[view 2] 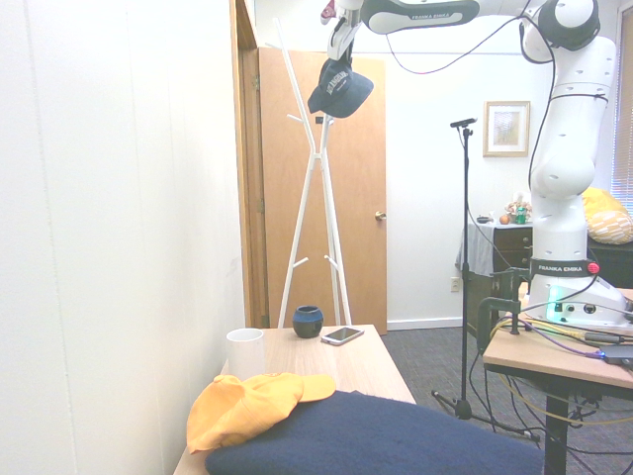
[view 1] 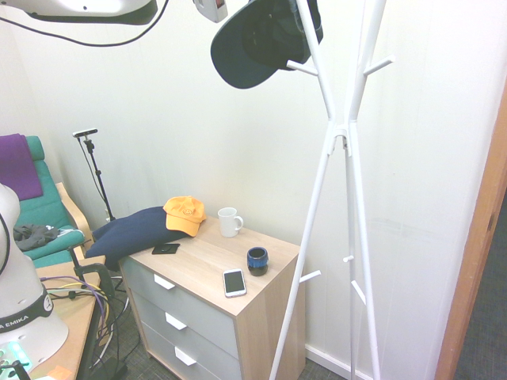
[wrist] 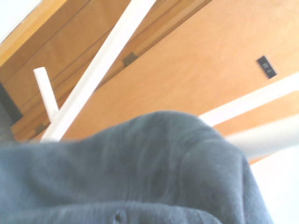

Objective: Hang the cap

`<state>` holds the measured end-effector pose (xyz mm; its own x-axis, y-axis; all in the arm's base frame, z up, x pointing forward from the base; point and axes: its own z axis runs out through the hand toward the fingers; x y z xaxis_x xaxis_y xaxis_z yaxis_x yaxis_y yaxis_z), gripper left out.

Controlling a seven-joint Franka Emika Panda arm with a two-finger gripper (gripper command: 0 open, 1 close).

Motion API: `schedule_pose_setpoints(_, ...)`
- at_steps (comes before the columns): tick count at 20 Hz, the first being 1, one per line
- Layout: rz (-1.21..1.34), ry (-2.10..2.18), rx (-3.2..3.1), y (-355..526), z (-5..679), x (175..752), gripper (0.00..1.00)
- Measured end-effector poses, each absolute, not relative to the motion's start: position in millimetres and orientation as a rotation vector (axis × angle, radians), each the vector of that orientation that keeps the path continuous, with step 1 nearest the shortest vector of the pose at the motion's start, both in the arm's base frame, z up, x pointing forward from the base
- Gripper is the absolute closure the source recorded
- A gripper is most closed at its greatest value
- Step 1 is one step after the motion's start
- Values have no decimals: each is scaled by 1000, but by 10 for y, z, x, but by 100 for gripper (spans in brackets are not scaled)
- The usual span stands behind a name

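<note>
The gripper (view 2: 341,57) has the navy cap (view 2: 339,91) pinched between its fingers, at twelve o'clock in the second exterior view, up by the white coat rack (view 2: 316,155); whether they touch, I cannot tell. The yellow cap (view 2: 247,408) lies at seven o'clock, on the navy cushion (view 2: 371,435)

Opposed exterior views share the coat rack (view 1: 339,127).

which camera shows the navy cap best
The second exterior view: the navy cap hangs whole below the gripper, lettering visible. The first exterior view cuts off its top; the wrist view shows only blurry close-up fabric.
</note>
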<state>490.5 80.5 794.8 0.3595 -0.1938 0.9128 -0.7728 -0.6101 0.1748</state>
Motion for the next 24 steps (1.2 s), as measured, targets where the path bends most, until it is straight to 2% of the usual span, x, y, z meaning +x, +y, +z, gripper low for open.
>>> schedule_pose_setpoints(6, 1160, -814, 2063, 550, 7429, 5167, 100)
schedule_pose_setpoints(12, 1090, -895, 2081, 456, 6965, 4994, 100)
schedule_pose_setpoints(13, 1078, -907, 2082, 459, 6850, 4959, 0)
schedule_pose_setpoints(17, 1061, -954, 2105, 476, 6582, 4900, 0)
schedule_pose_setpoints(24, 1062, -970, 2111, 505, 6550, 4896, 0)
